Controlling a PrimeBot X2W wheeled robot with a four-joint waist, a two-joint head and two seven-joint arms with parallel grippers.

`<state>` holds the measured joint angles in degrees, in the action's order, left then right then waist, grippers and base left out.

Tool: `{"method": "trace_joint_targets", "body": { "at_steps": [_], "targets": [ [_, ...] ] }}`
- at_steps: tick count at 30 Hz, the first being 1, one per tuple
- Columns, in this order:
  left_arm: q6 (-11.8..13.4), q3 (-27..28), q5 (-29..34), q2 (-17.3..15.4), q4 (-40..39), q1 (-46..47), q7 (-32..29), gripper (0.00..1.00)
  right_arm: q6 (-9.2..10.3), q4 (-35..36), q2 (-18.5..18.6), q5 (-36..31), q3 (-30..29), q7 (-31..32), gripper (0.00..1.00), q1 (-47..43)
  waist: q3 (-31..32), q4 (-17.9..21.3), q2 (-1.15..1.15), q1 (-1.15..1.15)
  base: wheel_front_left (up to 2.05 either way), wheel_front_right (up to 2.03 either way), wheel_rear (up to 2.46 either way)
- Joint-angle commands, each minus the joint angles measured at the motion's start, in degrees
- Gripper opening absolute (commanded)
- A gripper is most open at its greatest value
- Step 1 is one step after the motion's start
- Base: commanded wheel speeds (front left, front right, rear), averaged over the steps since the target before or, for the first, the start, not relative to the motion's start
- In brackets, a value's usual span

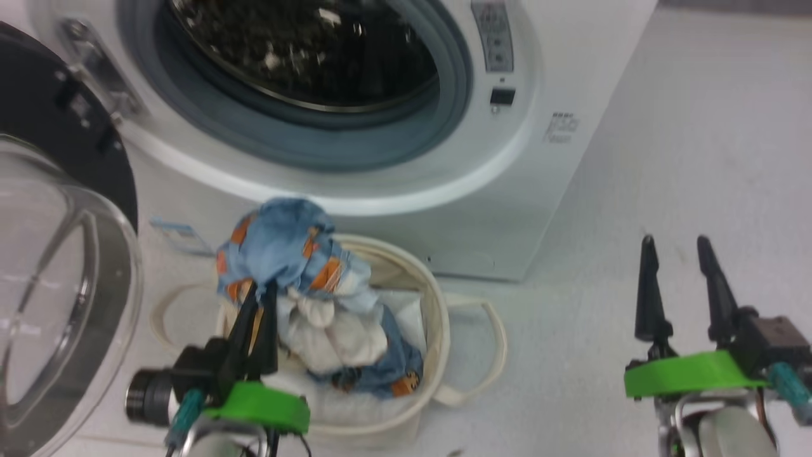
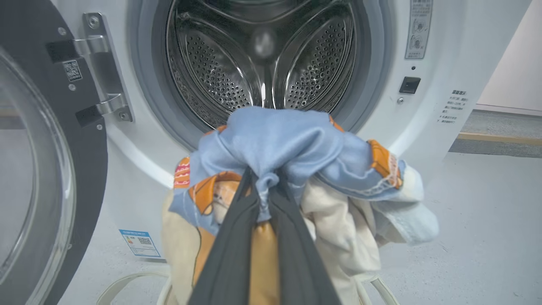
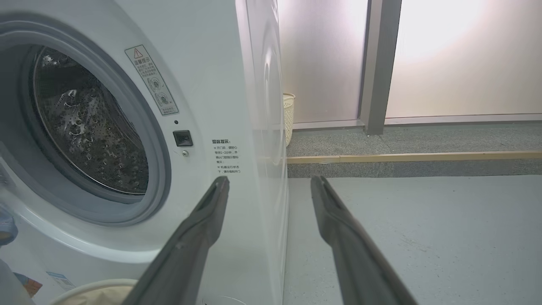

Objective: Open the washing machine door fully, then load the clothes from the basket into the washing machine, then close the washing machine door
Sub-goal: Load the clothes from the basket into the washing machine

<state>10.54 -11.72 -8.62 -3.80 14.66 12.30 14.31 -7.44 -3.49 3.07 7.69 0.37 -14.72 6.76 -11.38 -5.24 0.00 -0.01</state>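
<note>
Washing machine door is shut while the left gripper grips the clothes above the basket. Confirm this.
Not right: the washing machine door stands open, as the left wrist view shows. The left gripper does grip the clothes above the basket.

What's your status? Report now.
Left gripper shut on clothes, above basket. Right gripper open, empty. Washing machine door open; nothing blocking drum.

Grey floor (image 3: 423, 237), bright frosted panels (image 3: 461, 55), grey post (image 3: 383, 63), cream bin (image 3: 288, 116)
</note>
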Motion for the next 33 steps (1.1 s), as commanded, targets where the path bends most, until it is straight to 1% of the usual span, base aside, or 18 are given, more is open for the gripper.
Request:
{"method": "trace_joint_targets", "body": {
  "at_steps": [1,4,11,15,19,22,26,29,33],
  "targets": [
    [-0.3,3.2,0.7,-0.2,-3.6,-0.7,0.7,0.0,-0.05,1.4,-0.2,0.6,1.8,-0.3,1.0,-0.6,4.2,-0.3,0.0,0.01,0.0,0.0,0.0],
    [-0.9,4.8,0.7,0.2,-5.5,-2.9,0.7,0.0,-0.05,1.3,-0.2,1.1,2.1,-0.3,1.0,-1.6,5.1,-0.1,0.0,0.01,0.0,0.0,0.0],
    [-2.2,6.8,1.2,0.7,-5.9,-4.2,0.7,0.0,-0.05,1.0,-0.2,1.3,2.3,-0.3,1.0,-2.2,5.2,0.7,0.0,0.01,0.0,0.0,0.0],
    [-2.7,7.9,1.4,0.8,-6.2,-3.3,0.7,0.0,-0.05,1.2,-0.2,1.5,2.5,-0.3,1.0,-1.8,4.0,1.7,0.0,0.01,0.0,0.0,0.0],
    [-3.3,9.8,0.9,0.9,-6.3,-1.2,0.7,0.0,-0.05,1.6,-0.2,1.6,3.1,-0.3,1.0,-1.0,1.5,3.1,0.0,0.01,0.0,0.0,0.0],
    [-3.7,11.0,0.6,0.9,-6.2,1.8,0.7,0.0,-0.05,2.3,-0.2,1.6,3.1,-0.3,1.0,0.0,-1.4,4.2,0.0,0.01,0.0,0.0,0.0],
    [-4.6,12.9,0.1,0.9,-5.7,8.0,0.7,0.0,-0.05,3.1,-0.2,1.4,2.8,-0.3,1.0,1.7,-6.3,5.6,0.0,0.01,0.0,0.0,0.0],
    [-5.3,15.5,0.4,0.9,-4.6,14.1,0.7,0.0,-0.05,3.8,-0.2,1.5,3.1,-0.3,1.0,3.6,-10.5,6.9,0.0,0.01,0.0,0.0,0.0],
    [-6.7,18.7,1.2,-0.1,-0.7,23.7,0.7,0.0,-0.05,4.9,-0.2,1.8,3.1,-0.3,1.0,6.0,-16.2,8.7,0.0,0.01,0.0,0.0,0.0]
  ]
}}
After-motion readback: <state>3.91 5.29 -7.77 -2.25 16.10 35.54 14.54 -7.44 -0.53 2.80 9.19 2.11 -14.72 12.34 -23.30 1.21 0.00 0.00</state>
